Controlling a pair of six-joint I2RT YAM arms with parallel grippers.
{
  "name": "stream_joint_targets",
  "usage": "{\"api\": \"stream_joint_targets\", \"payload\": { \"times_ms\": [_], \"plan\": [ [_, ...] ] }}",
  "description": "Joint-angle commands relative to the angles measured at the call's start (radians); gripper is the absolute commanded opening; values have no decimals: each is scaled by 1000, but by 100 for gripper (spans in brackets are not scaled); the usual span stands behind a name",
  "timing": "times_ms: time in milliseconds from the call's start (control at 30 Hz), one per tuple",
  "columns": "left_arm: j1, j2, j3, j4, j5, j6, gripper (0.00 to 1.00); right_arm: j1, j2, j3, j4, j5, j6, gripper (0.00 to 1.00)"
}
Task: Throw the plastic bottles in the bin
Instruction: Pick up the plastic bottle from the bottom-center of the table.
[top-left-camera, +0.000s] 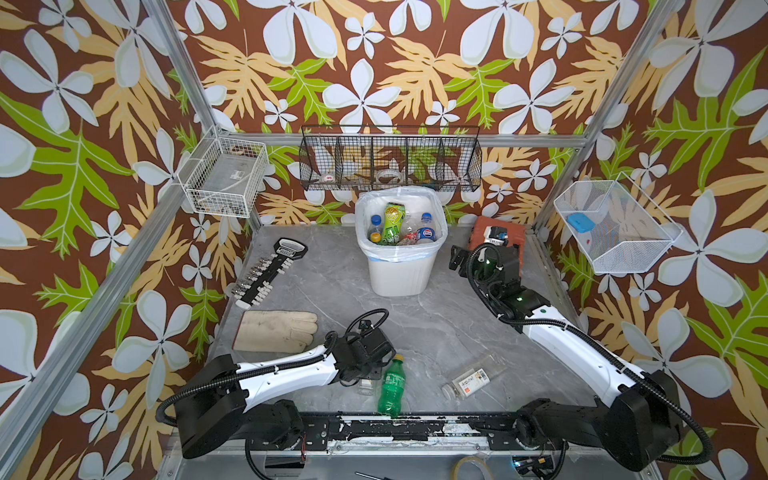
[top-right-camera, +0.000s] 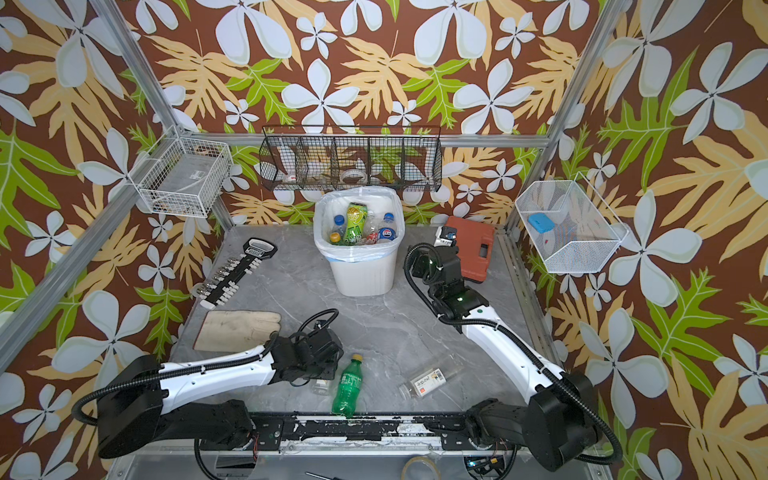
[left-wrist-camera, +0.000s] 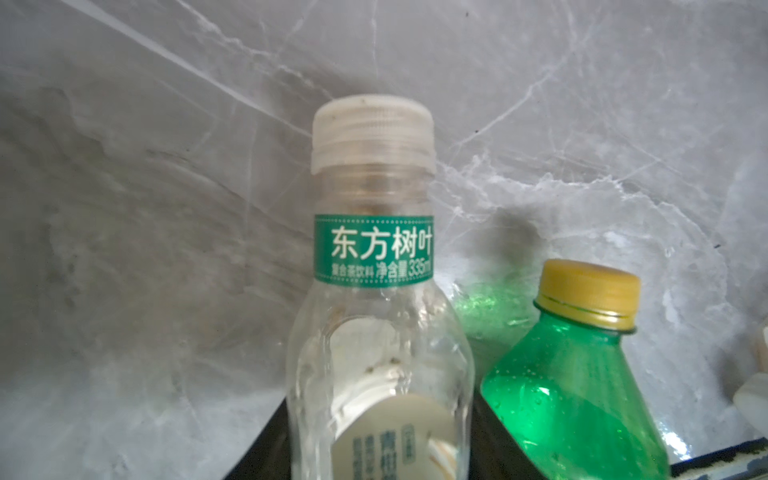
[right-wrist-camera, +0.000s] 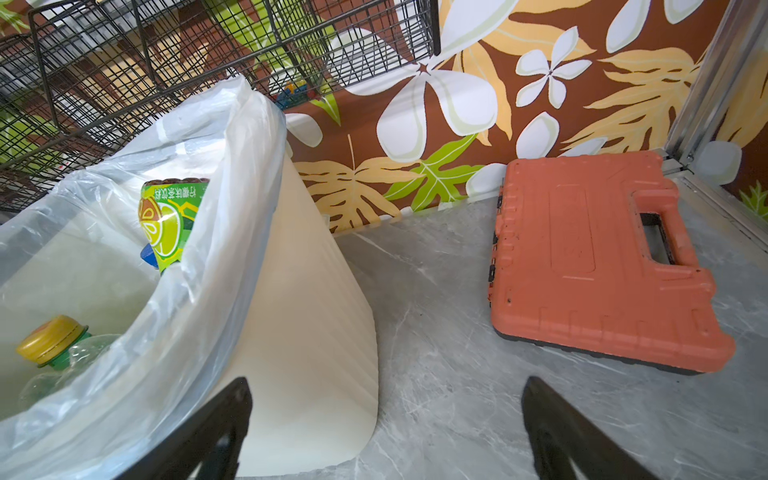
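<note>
While the left gripper (left-wrist-camera: 379, 451) clamps the clear tea bottle (left-wrist-camera: 374, 332) by its body, it seems light, crushable, slippery.

desk: grey marble-patterned desk (top-left-camera: 415, 332), pale veins
walls: brown wallpaper (top-left-camera: 374, 62), white flowers, tan and green leaves
bin: white ribbed plastic bin (top-left-camera: 401, 276), translucent white liner
bottle 1: clear plastic bottle (left-wrist-camera: 374, 353), off-white cap, green band, white lettering
bottle 2: green plastic bottle (top-left-camera: 390, 384), yellow cap
case: flat orange-red plastic case (right-wrist-camera: 590, 257)
glove: beige fabric glove (top-left-camera: 276, 330)
basket: black wire-mesh basket (top-left-camera: 457, 166)
</note>
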Motion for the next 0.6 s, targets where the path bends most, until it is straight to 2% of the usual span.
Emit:
{"api": "stream_joint_targets", "payload": {
  "times_ms": [0, 167, 333, 467, 567],
  "plan": [
    [28, -30, 18, -19, -49, 22, 46, -1, -2, 6, 28, 2, 3, 100],
    [100, -196, 58, 37, -117, 107, 47, -3, -5, 8, 35, 3, -1, 99],
    [158, -354, 139, 183, -222, 230, 48, -5, -10, 15, 38, -5, 1, 100],
    [255, -362, 233, 257, -203, 313, 48, -5, -11, 23, 30, -11, 10, 99],
    [276, -341, 296, 309, -188, 379, 48, -5, -23, 14, 28, -4, 3, 100]
  ]
}}
